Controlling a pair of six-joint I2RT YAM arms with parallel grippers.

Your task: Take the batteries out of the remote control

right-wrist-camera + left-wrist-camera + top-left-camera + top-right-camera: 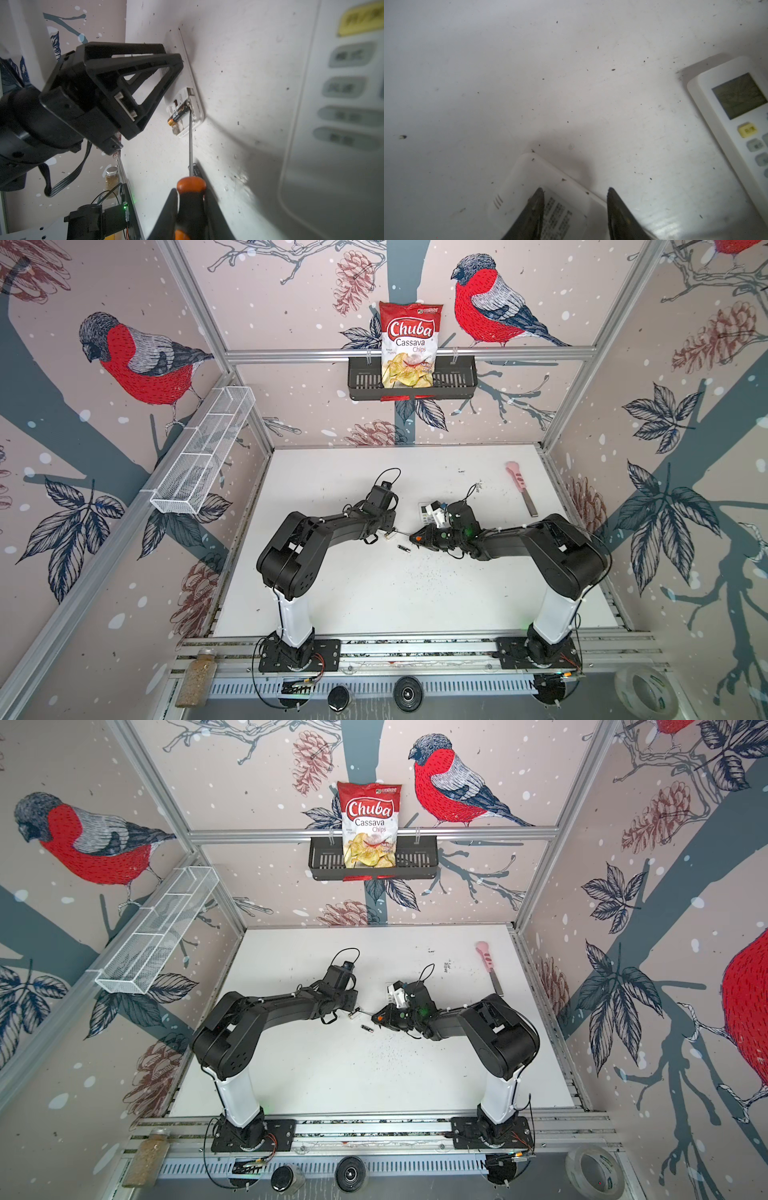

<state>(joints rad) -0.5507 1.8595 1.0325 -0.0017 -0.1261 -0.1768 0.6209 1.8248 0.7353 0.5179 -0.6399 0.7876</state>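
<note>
- Step in hand, as I read it: pry the last cell out. The right gripper [190, 196] is closed tight on the screwdriver [190, 187] handle. Its shaft comes in from 3 o'clock, tip at the silver end of the battery [178, 114] sitting in the remote [529, 176].
- The remote lies face down near the centre of the table [374, 605], bay end towards 3 o'clock. The left gripper [575, 192] stands at half width astride its body and looks clamped on it. Pad contact is hidden, so likely, not certain.
- To do it well: keep the tip low under the cell end and lever up and away from the metal contact with a short stroke. The left side must pin the remote hard or the whole body slides.
- Main risk: the tip slips off the end or gouges the contact. The cell is round and light, so expect it to pop and roll.
- Out already: the loose battery [403, 548], on the table at 4 o'clock of the bay, apart from it.
- In the battery bay [182, 108]: one cell, skewed. The neighbouring slot is bare.
- A second remote [424, 510] lies face up at 1 o'clock of the bay, not in play.
- 12 o'clock, back rail: black basket [457, 379] holding one upright chips bag [409, 339].
- 10 o'clock, side wall: white mesh tray [203, 452], nothing visible in its compartments.
- 7 o'clock, off the table: jar [195, 680] full of pale grains.
</note>
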